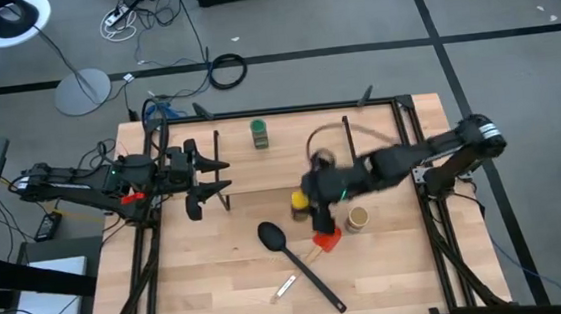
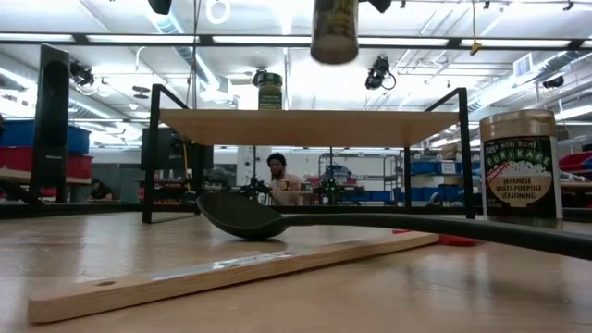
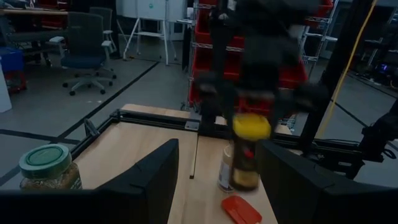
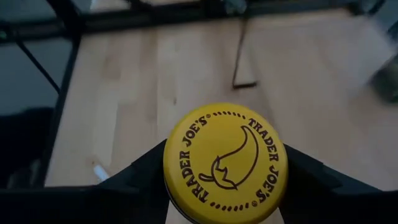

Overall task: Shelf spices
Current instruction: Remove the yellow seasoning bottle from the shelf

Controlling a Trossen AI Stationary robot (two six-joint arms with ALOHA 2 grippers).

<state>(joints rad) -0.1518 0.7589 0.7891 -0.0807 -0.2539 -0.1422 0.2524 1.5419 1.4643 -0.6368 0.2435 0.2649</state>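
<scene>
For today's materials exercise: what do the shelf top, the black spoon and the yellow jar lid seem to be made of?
Shelf top: light wood, matte, a pale flat board.
Black spoon: probably plastic or nylon, dark with a slight sheen.
Yellow jar lid: likely plastic or painted metal, smooth with printed lettering, held in the right end effector.

My right arm [image 1: 401, 158] is smeared by motion overhead; the yellow-lidded jar [image 2: 334, 30] is cut off at the low view's top, its label perhaps unreadable.
</scene>
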